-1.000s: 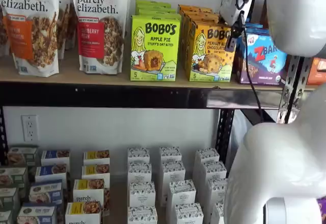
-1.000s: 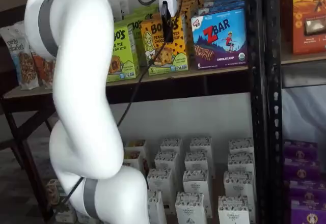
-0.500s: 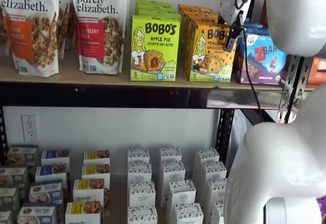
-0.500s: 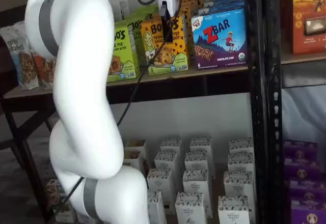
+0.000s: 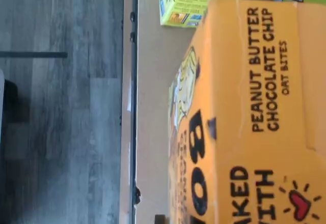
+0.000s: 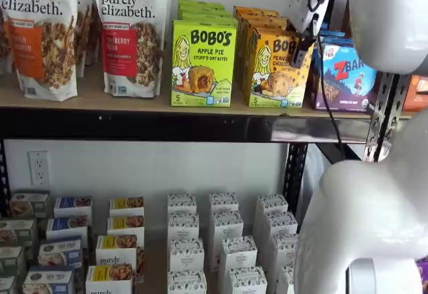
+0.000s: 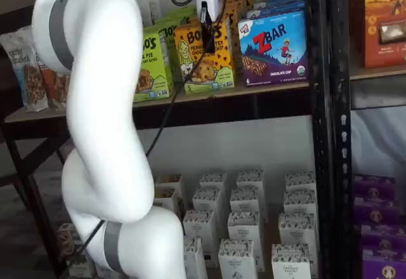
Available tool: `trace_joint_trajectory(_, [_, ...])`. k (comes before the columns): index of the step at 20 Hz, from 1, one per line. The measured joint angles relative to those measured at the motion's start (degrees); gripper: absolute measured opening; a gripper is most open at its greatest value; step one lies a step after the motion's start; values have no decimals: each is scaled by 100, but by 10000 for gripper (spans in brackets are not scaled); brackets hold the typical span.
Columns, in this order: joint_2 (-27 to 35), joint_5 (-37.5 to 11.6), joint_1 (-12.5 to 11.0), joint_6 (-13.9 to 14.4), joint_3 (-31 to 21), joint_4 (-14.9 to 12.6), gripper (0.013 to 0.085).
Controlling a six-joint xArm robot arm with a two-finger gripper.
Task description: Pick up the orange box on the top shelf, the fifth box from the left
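One box fills most of the wrist view: the orange box (image 5: 239,117), its lid panel reading "Peanut Butter Chocolate Chip Oat Bites", lies directly beneath the hand. Beyond its printed front face runs a bare strip of the top shelf (image 5: 150,107), then the black front rail and the grey floor below. A lime-green box (image 5: 196,2) stands to one side of the hand. Only a dark fingertip shows at the bottom edge here, so the grip cannot be read from this view.

In a shelf view the hand (image 6: 299,55) hangs at the upper corner of the orange box (image 6: 274,73), on the side nearest the blue ZBar box (image 6: 344,73). Only a dark finger shape with a cable beside it shows, and whether the fingers stand apart or have met the carton cannot be told. The box looks upright, its base flat on the shelf.

In a shelf view from the other side, a black finger (image 7: 207,30) lies against the front of the orange box (image 7: 206,60), which stands on the top shelf (image 7: 254,95) between the green box (image 7: 149,66) and the ZBar box (image 7: 274,49). Again, one finger only; the grip stays uncertain.

To do this step well, the squeeze should probably finish evenly on both sides before any lift, since a carton this light could pivot or tip. The lift likely wants to go straight up and then outward, clear of the ZBar box close beside the hand.
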State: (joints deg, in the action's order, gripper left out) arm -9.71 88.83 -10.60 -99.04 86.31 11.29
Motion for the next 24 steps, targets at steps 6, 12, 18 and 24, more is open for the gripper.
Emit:
trace_joint_trajectory(6, [11, 21, 30, 26, 17, -28, 610])
trace_joint_trajectory(12, [5, 9, 39, 36, 10, -20, 610])
trace_joint_trajectory(18, [-15, -29, 64, 51, -20, -74, 610])
trace_joint_trajectory(24, [-43, -70, 63, 47, -55, -86, 610])
